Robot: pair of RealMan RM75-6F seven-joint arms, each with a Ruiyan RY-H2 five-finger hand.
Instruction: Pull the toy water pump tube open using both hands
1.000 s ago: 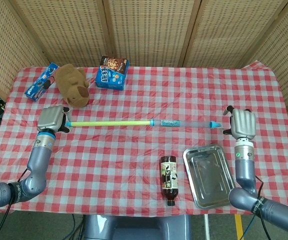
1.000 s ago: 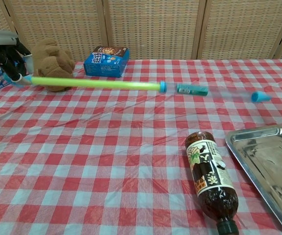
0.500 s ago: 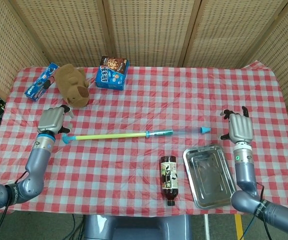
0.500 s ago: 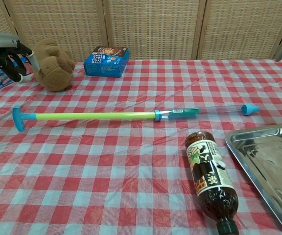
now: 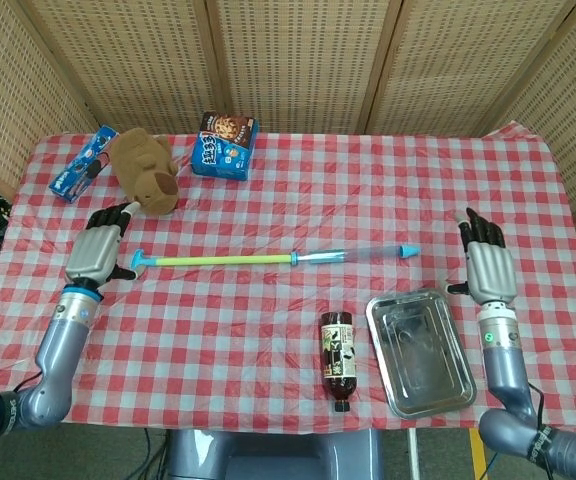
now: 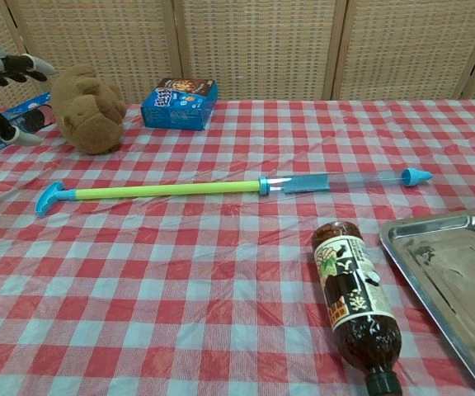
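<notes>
Both hands have let go and drawn back since a second ago: the left hand point(image 5: 96, 255) and right hand point(image 5: 490, 268) now hover with fingers spread, holding nothing. Released, the toy water pump tube point(image 5: 268, 258) lies flat on the worktop point(image 5: 298, 190), fully extended, so the pull looks done. Its yellow-green plunger rod point(image 6: 167, 189) is smooth plastic with a blue T-handle; the barrel point(image 6: 345, 177) is clear, tipped by a blue cone.

Pump tube point(image 5: 268, 259) dropped — hands withdrawn (fingers spread).
</notes>
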